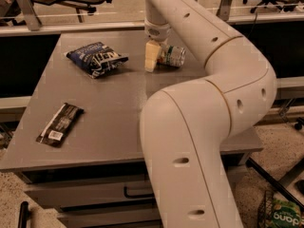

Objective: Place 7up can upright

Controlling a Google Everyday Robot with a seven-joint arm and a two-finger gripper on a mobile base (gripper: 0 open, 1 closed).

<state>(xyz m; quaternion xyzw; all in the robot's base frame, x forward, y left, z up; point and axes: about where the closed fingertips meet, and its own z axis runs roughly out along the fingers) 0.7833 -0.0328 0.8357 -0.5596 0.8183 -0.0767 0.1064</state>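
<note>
The 7up can (173, 56) lies on its side toward the far edge of the desk (109, 103), one shiny end facing right. The gripper (153, 61) comes down from above, its pale lower part touching or just beside the can's left end and reaching the desk surface. From this angle I cannot tell whether it is open or closed, or whether it has the can in its hold.

Left of the gripper, near but apart from it, sits a dark blue crinkled snack bag (97, 58). Well apart from both, toward the near left corner of the desk, a flat dark bar wrapper (60, 124) lies at a slant.

The robot arm (209, 127) fills the near right of the view. It bends at a large elbow, then runs back over the desk to the gripper, hiding much of the desk's right side and whatever is behind the can.

Under the desktop a drawer (95, 194) is shut, showing a dark handle (137, 192). On the floor at the lower right, a wire basket (264, 208) holds a green package (286, 216).
</note>
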